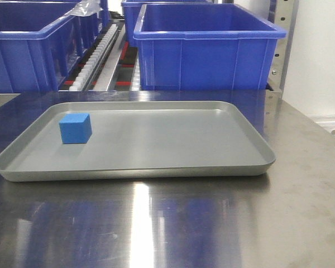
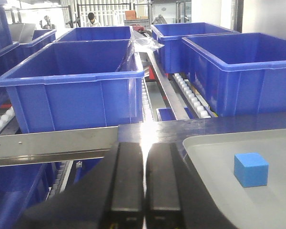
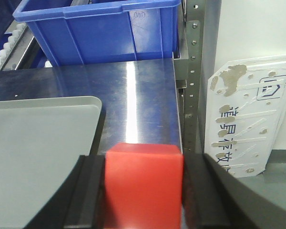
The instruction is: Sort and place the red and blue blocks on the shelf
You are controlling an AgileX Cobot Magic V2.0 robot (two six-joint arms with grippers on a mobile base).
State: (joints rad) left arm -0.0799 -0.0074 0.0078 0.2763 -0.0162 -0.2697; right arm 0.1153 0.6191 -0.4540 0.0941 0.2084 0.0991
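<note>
The light blue block (image 1: 75, 128) (image 2: 250, 169) rests on the left part of the grey tray (image 1: 156, 167). My right gripper (image 3: 144, 191) is shut on the red block (image 3: 144, 183), held above the steel tabletop just right of the tray's corner (image 3: 62, 124). My left gripper (image 2: 144, 176) is shut with nothing in it, its two black fingers (image 2: 127, 181) pressed together left of the tray and the blue block. The shelf shows behind the table: its metal crossbar (image 2: 52, 143) with small screws and its white roller tracks (image 1: 95, 58) (image 2: 193, 98). Neither gripper shows in the front view.
Big dark-blue bins (image 1: 204, 47) (image 2: 76, 81) (image 3: 100, 28) stand on the shelf rollers. The shiny steel tabletop (image 1: 167, 223) carries the tray. A perforated steel upright (image 3: 194, 62) and a worn white sign (image 3: 245, 114) are at the table's right edge.
</note>
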